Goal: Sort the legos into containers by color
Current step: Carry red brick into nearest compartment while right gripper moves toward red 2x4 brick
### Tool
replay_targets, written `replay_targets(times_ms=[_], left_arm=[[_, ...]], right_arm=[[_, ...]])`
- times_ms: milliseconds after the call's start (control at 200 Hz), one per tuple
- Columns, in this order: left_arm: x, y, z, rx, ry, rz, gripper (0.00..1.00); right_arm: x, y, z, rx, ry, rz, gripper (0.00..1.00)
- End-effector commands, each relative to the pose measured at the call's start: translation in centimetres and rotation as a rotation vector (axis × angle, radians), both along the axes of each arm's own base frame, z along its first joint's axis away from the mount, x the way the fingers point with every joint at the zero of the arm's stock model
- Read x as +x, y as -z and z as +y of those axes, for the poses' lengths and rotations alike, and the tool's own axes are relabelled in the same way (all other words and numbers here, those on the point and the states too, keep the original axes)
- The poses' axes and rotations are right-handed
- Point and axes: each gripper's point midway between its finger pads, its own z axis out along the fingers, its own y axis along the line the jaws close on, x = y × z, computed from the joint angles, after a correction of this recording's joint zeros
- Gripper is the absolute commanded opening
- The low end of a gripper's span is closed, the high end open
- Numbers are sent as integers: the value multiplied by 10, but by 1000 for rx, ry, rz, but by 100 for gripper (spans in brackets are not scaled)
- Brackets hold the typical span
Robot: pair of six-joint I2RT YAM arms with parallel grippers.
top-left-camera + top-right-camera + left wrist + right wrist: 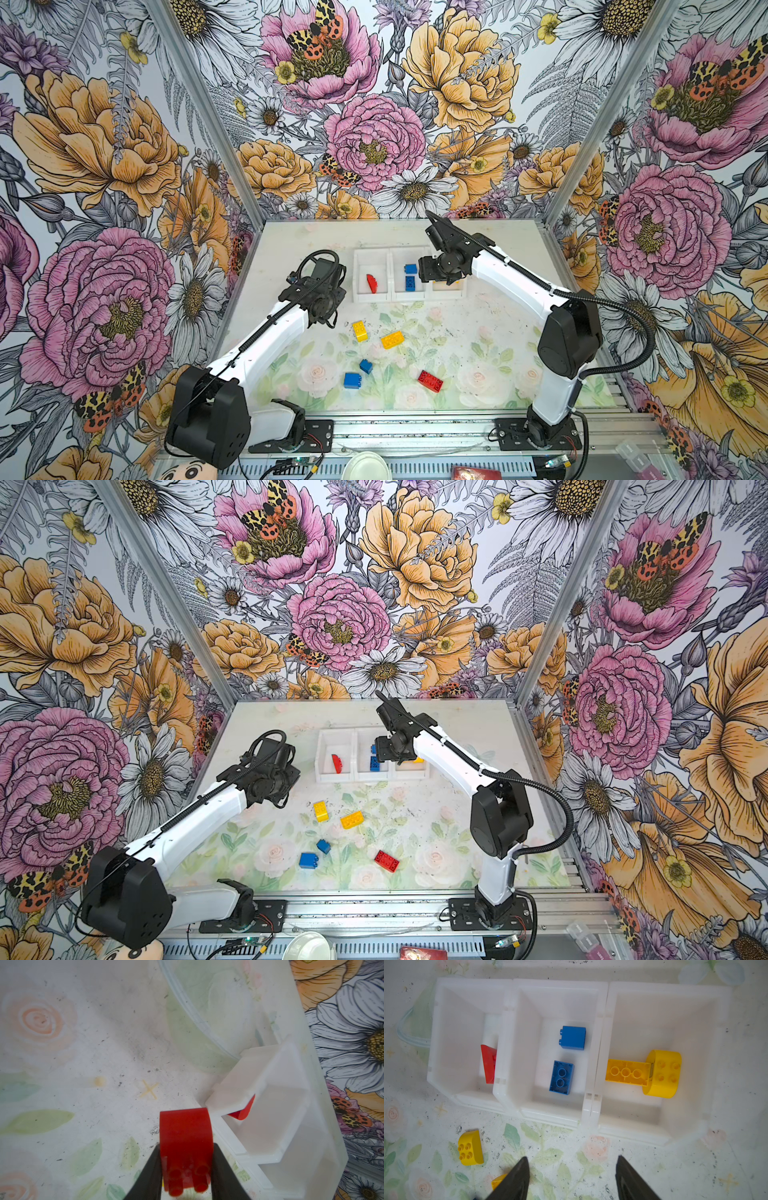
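The left gripper [186, 1146] is clamped across the flat sides of a red lego [185, 1126], judged light, rigid and slippery, which is held just beside the containers [226, 1097].

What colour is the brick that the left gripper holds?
Red brick; the left wrist view shows it best.
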Motion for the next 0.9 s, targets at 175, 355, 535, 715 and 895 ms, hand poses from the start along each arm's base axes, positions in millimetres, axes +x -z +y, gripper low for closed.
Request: replay_targets(times_ms=[175,355,535,715,895], left_arm=[[56,-35,-62,221,384,-54,28],[85,-16,-97,219,574,-9,27],[106,15,-122,206,690,46,27],[121,40,-130,177,708,70,28],[131,58,-129,174,700,97,40]], right_arm=[[-14,-18,-6,63,31,-20,67],[-20,-22,-10,72,39,-26,68],[-25,-23,-13,76,50,-23,68],[-30,-18,-17,74,58,-11,68],[-34,-16,-20,71,67,-6,68]])
